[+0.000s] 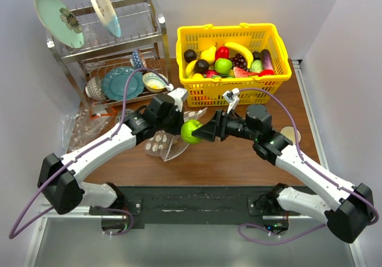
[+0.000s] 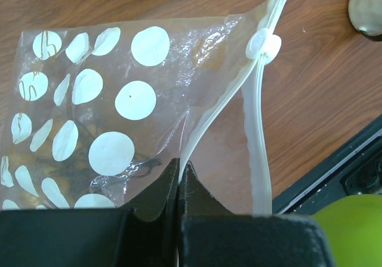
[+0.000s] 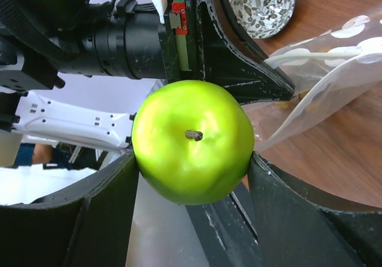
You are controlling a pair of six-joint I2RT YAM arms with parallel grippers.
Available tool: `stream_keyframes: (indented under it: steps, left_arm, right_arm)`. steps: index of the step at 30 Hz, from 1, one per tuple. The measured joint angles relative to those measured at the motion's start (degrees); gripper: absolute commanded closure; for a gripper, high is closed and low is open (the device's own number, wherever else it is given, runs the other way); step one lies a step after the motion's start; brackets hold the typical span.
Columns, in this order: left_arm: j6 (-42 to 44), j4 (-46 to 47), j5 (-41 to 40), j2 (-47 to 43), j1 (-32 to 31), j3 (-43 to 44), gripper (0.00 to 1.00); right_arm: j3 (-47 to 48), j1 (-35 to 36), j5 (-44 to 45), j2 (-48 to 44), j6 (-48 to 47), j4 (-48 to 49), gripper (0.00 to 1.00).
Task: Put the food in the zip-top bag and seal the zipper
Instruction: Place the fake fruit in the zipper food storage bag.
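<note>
From above we see the green apple (image 1: 191,131) meeting the zip-top bag (image 1: 169,146) mid-surface, but only the wrist views settle the grips. The left wrist view shows the left end effector (image 2: 179,180) clenched on the bag's dotted clear film beside the zipper (image 2: 258,129), whose white slider (image 2: 262,45) sits at the far end. The right wrist view shows the right end effector (image 3: 191,174) grasping the apple on both sides, stem toward the camera. The brown wooden surface (image 1: 239,165) sits between white walls (image 1: 358,22). A yellow basket (image 1: 280,76) of fruit stands at the far edge and a dish rack (image 1: 113,49) at the far left corner.
</note>
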Motion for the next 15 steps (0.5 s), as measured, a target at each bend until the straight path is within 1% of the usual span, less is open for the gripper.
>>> stream_keyframes:
  steps: [9, 15]
  left_arm:
    - [-0.33, -1.09, -1.18, 0.24, 0.22, 0.31, 1.00]
    - [-1.22, -1.05, -0.42, -0.39, 0.13, 1.99, 1.00]
  right_arm:
    - [-0.09, 1.29, 6.58, 0.90, -0.52, -2.38, 0.68]
    - [-2.86, 1.29, 10.21, 3.13, -0.44, -4.13, 0.68]
